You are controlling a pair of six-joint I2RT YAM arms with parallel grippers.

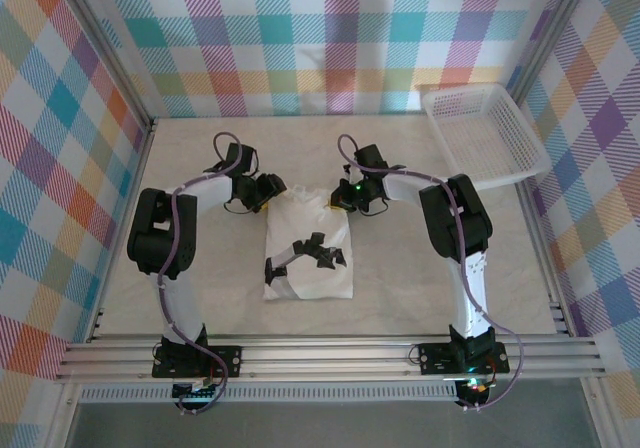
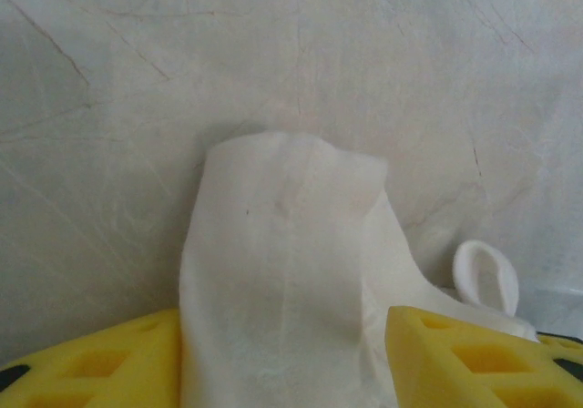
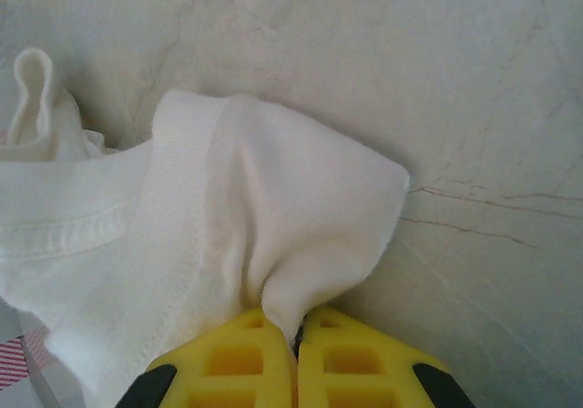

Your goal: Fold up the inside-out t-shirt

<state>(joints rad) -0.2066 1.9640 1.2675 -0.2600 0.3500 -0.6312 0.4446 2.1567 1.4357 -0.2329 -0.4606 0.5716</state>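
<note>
The inside-out t-shirt (image 1: 308, 253) lies on the table between the two arms as a narrow white rectangle, with a dark patch across its middle. My left gripper (image 1: 266, 194) is at the shirt's far left corner. In the left wrist view its yellow fingers (image 2: 100, 362) stand apart, open, with a fold of the white shirt (image 2: 282, 262) lying between them. My right gripper (image 1: 342, 198) is at the far right corner. Its jaws (image 3: 296, 321) are shut on a pinch of the hemmed shirt fabric (image 3: 273, 198).
A white lattice basket (image 1: 485, 138) leans at the back right corner. Aluminium frame rails run along the table's near edge (image 1: 320, 353). Checkered walls close in the back and both sides. Bare tabletop (image 1: 430, 288) lies on either side of the shirt.
</note>
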